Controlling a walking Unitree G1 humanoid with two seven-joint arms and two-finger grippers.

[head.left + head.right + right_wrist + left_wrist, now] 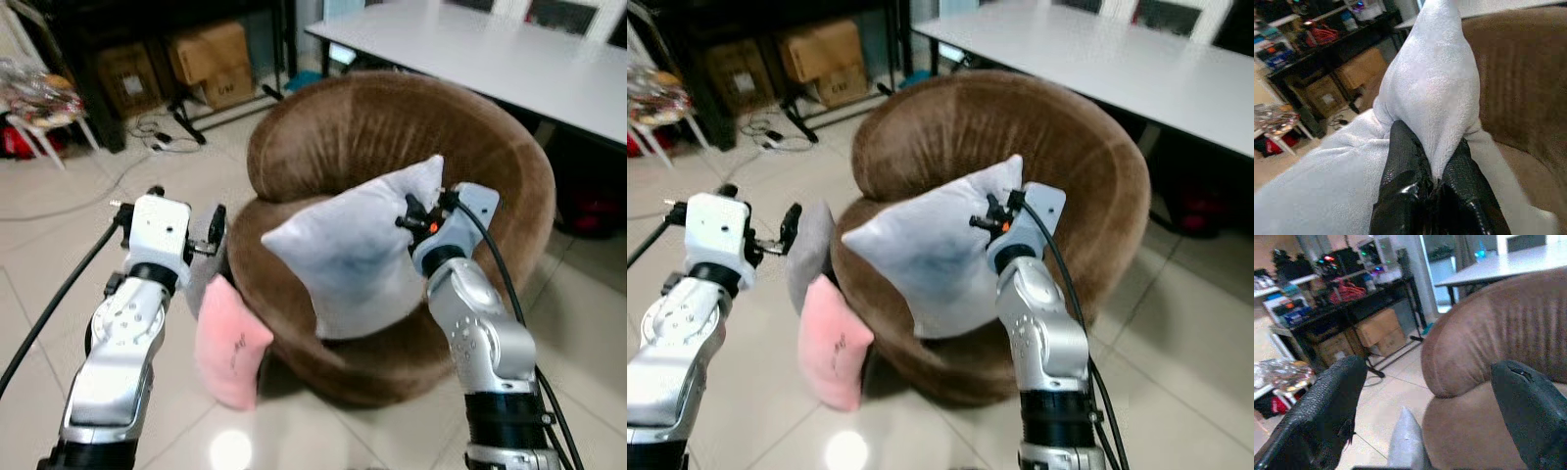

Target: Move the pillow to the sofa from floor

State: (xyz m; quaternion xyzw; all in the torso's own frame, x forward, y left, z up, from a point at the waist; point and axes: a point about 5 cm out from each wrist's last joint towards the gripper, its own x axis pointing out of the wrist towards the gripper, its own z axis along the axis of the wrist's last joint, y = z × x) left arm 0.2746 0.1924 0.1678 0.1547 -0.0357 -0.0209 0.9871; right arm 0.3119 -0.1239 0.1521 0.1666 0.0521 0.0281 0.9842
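Note:
A pale grey pillow hangs tilted over the seat of the round brown sofa, its lower edge on or just above the cushion. My right gripper is shut on the pillow's upper right corner, with fabric bunched between the fingers. A pink pillow stands on the floor and leans against the sofa's front left side. A grey pillow is wedged behind it. My left gripper is open and holds nothing. It hovers above the floor pillows, pointing at the sofa's left flank.
A white table stands behind and to the right of the sofa. Cardboard boxes sit under black shelving at the back left. Cables lie on the tiles there, beside a cluttered white stool.

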